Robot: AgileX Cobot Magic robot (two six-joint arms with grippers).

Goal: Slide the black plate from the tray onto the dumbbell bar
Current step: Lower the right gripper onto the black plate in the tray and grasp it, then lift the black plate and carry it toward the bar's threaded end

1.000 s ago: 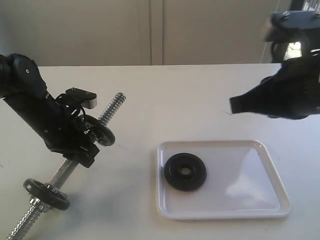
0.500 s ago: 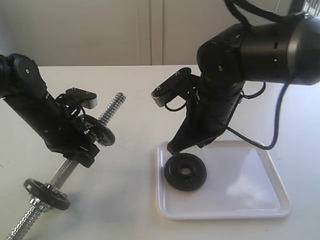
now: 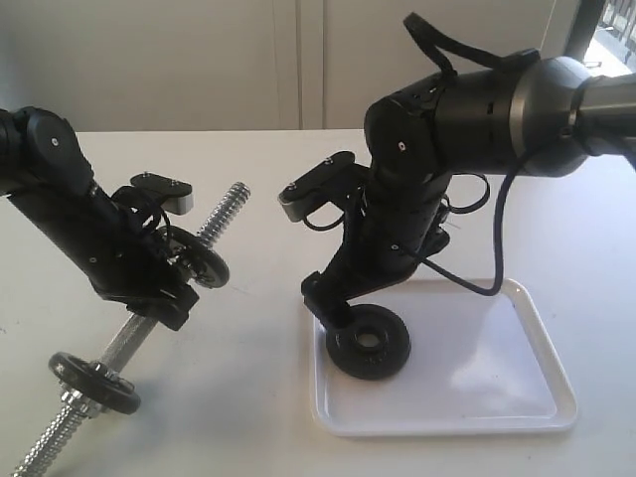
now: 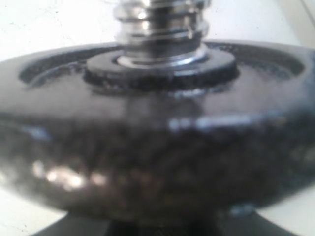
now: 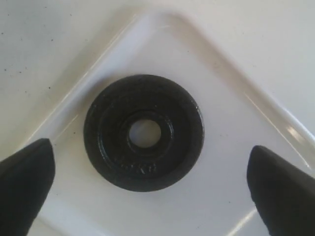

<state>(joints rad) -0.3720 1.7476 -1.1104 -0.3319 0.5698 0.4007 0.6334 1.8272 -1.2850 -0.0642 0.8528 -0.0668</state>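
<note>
The black plate (image 5: 143, 132) lay flat in the tray (image 5: 221, 93), near one corner, so none of the sliding was done: lifting, carrying and threading were all left. My right gripper (image 5: 147, 167) hovered over it with fingers (image 5: 24, 182) wide apart, one on each side of the disc, touching nothing (as far as I could tell). The left gripper (image 3: 159, 273) looked clamped on the dumbbell bar (image 3: 227, 211), holding it tilted, threaded end free.

Matte white table (image 3: 288, 174) before a pale panelled wall (image 3: 169, 60).
</note>
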